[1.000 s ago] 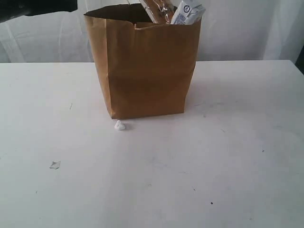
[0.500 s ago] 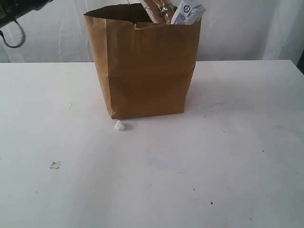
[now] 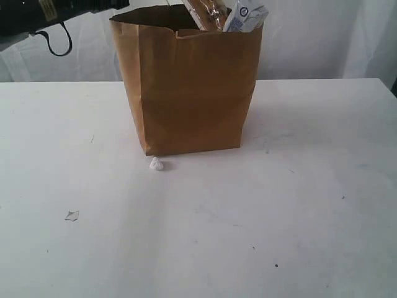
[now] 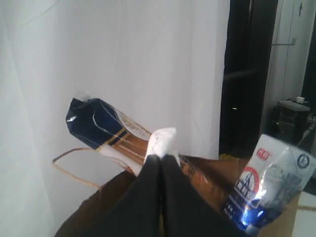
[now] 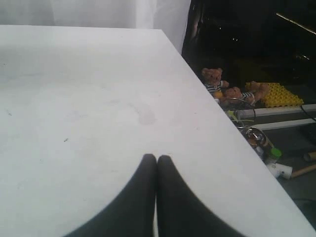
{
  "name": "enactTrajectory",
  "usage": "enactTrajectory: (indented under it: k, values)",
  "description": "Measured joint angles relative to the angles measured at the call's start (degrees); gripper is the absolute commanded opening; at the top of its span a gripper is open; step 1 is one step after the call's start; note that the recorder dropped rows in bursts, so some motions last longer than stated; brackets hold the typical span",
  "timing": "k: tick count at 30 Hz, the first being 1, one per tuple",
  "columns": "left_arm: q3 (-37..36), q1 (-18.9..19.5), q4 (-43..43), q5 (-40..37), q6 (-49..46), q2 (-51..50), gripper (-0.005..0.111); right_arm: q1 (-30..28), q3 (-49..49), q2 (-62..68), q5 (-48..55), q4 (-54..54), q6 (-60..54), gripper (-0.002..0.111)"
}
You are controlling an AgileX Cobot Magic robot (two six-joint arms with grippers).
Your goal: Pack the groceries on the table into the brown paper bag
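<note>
L fingers (image 4: 145, 192) pressed together on a small white wad, over the mouth of the tall brown kraft paper bag (image 3: 186, 93). Long spaghetti pack (image 4: 98, 123) & small white-blue carton (image 4: 269, 190) lean out its top, prob too tall to sink. R fingers (image 5: 143, 192) closed too, empty, low over white worktop (image 5: 74, 89), apparently parked.

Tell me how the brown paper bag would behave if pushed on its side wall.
The brown paper bag seems to have thin paper walls, so it would probably dent before sliding. The spaghetti pack and carton stick out above its rim, so it may tip.
</note>
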State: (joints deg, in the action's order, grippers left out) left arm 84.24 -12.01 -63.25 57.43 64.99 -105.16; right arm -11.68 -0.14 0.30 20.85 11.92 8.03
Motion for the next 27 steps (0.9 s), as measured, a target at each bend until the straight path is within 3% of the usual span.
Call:
enactTrajectory:
  k: [4, 7, 13, 16, 27]
  values:
    - [0.13, -0.27, -0.69, -0.45, -3.92, -2.2, 0.0, 0.0, 0.0, 0.0, 0.0, 0.0, 0.0, 0.0]
    - [0.17, -0.36, -1.15, -0.34, -5.94, -3.94, 0.01, 0.0, 0.0, 0.0, 0.0, 0.0, 0.0, 0.0]
    - [0.17, -0.4, -1.39, -0.57, -6.8, -5.75, 0.053, 0.0, 0.0, 0.0, 0.0, 0.0, 0.0, 0.0]
    - [0.17, -0.4, -1.85, -0.57, -6.8, -5.78, 0.068, 0.0, 0.0, 0.0, 0.0, 0.0, 0.0, 0.0]
    - [0.17, -0.4, -2.83, 0.31, -3.82, -5.78, 0.07, 0.0, 0.0, 0.0, 0.0, 0.0, 0.0, 0.0]
